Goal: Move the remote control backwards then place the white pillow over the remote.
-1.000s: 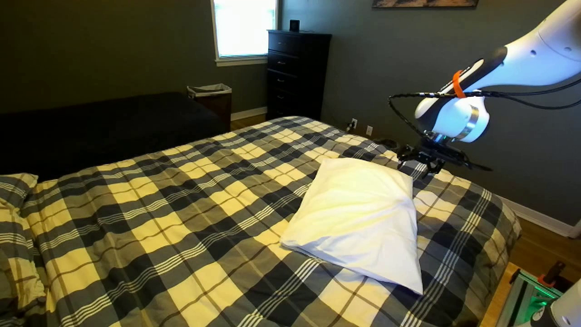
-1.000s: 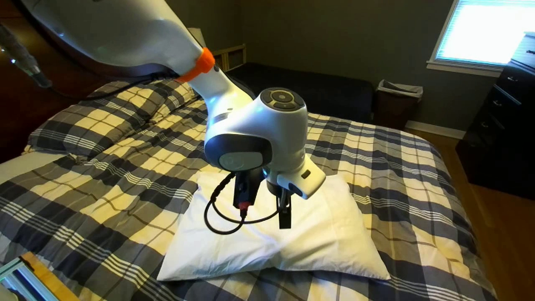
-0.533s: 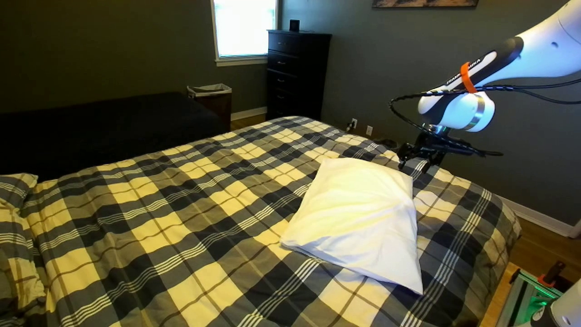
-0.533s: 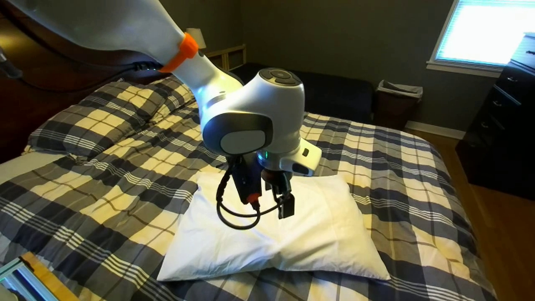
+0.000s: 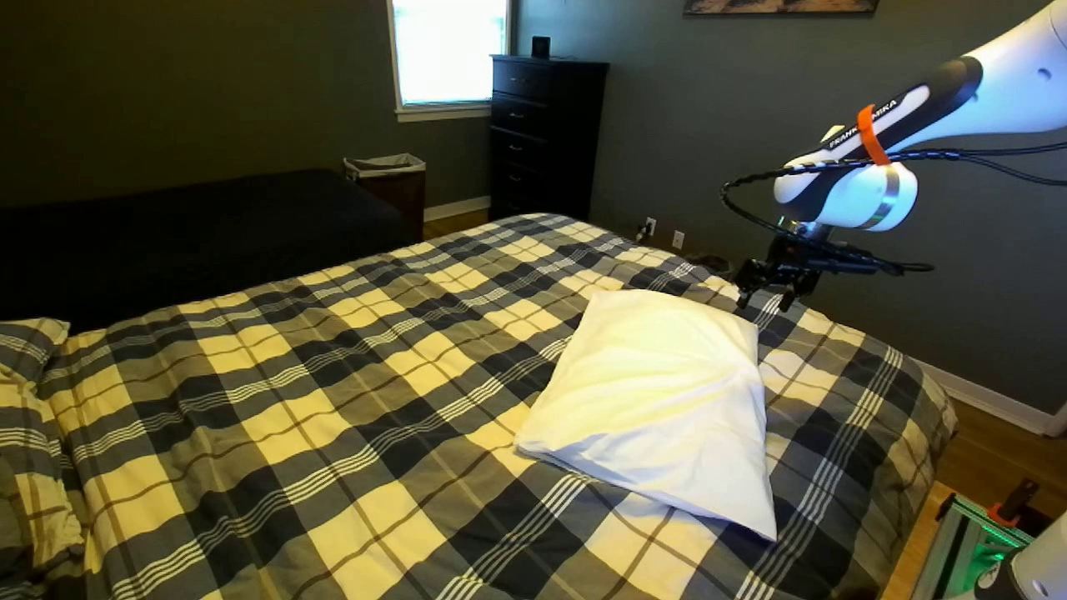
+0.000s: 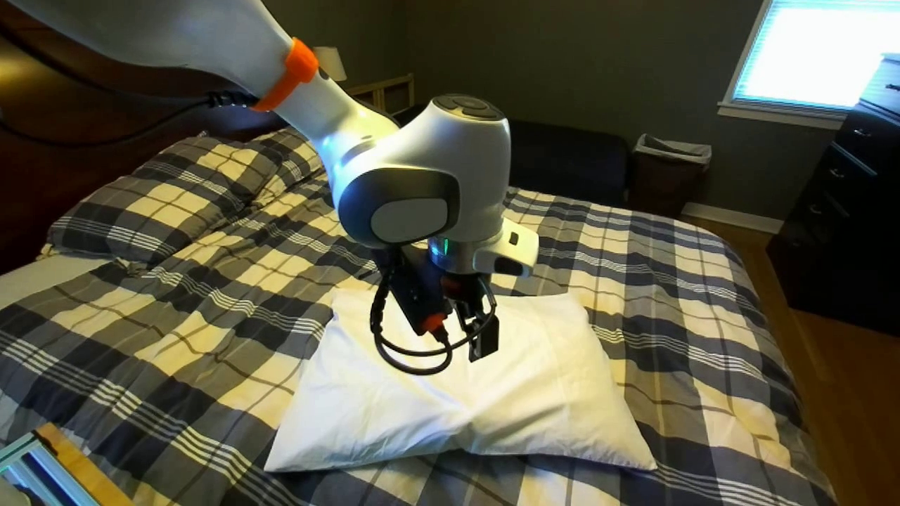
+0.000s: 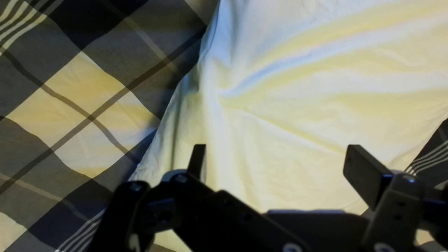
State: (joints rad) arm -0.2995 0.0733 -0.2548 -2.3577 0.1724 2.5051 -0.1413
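Observation:
The white pillow (image 5: 658, 392) lies flat on the plaid bed near its edge, its surface creased. It also shows in an exterior view (image 6: 555, 393) and fills much of the wrist view (image 7: 315, 105). My gripper (image 5: 763, 302) is up in the air above the pillow; it also shows in an exterior view (image 6: 479, 339), partly hidden by the wrist and cable. In the wrist view my gripper (image 7: 275, 154) has its fingers wide apart with nothing between them, and pillow fabric lies below. The remote control is not visible in any view.
The plaid bedspread (image 5: 275, 392) spreads around the pillow. Plaid pillows (image 6: 169, 190) lie at the head of the bed. A metal-framed robot base (image 5: 959, 550) stands beside the bed. A dark dresser (image 5: 546, 137) and a hamper (image 5: 388, 167) stand farther off.
My arm and gripper have risen and drawn back a little above the pillow, and the wrist has tilted. The white pillow has not moved.

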